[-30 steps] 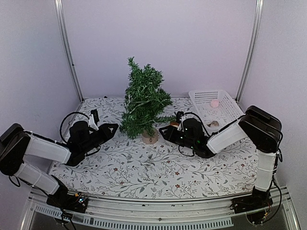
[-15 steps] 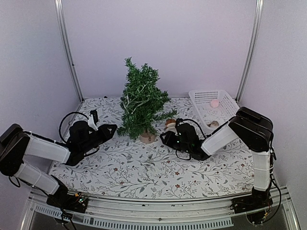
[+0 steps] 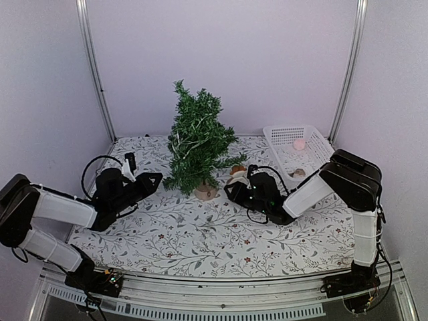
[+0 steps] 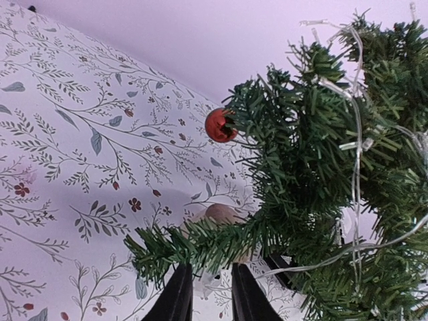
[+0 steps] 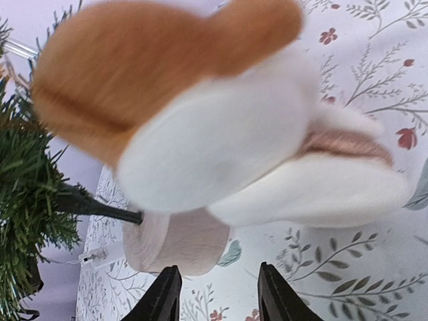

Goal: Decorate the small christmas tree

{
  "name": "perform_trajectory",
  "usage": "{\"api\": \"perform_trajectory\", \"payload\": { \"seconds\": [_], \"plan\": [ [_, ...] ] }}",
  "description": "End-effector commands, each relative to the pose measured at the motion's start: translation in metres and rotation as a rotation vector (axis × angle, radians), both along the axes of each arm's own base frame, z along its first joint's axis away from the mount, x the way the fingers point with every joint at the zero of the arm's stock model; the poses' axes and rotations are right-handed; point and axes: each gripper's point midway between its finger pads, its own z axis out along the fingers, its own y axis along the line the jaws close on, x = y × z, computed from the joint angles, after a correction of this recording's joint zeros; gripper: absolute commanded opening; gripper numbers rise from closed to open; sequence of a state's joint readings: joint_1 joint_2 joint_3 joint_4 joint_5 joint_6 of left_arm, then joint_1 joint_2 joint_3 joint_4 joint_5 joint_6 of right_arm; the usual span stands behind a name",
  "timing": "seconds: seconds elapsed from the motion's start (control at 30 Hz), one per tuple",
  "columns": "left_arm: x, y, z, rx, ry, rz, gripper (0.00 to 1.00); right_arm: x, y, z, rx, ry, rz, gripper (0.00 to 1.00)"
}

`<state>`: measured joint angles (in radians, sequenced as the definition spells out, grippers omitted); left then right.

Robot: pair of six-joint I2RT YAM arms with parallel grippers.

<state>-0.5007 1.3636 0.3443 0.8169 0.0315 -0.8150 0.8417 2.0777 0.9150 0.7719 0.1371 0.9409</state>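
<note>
Small christmas tree (image 3: 198,144), a dark green bristly conifer on a pale round wooden stump, stood upright toward the back of the floral-patterned bench (image 3: 200,234), between the two arms. Left of the tree, the left tool (image 4: 208,271) stopped just beside the branches. It was partly closed and held nothing. A shiny red round bauble (image 4: 219,125) hung on a branch tip on that side. Just right of the stump, the right tool (image 5: 217,267) was spread and held nothing. It faced a brown-and-white soft felt ornament (image 5: 200,120); I could not tell whether that hung or lay. Further right of the small christmas tree sat a white slotted plastic basket (image 3: 326,142) of spare ornaments, apparently placed within the right arm's reach.
</note>
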Motion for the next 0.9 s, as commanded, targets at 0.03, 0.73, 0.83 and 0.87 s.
{"api": "perform_trajectory", "payload": {
  "seconds": [0.03, 0.73, 0.83, 0.87],
  "plan": [
    [-0.001, 0.009, -0.001, 0.001, -0.005, 0.03, 0.22, -0.007, 0.023, 0.027, 0.137, -0.003, 0.012, 0.43],
    [-0.011, 0.016, -0.001, 0.012, 0.001, 0.038, 0.22, 0.004, 0.044, -0.035, 0.143, 0.239, -0.155, 0.44],
    [-0.009, 0.015, -0.004, 0.023, 0.004, 0.037, 0.22, 0.011, 0.036, -0.04, 0.126, 0.231, -0.167, 0.34],
    [-0.008, 0.015, -0.005, 0.026, 0.006, 0.036, 0.22, 0.014, 0.034, -0.041, 0.126, 0.23, -0.167, 0.31]
  ]
}}
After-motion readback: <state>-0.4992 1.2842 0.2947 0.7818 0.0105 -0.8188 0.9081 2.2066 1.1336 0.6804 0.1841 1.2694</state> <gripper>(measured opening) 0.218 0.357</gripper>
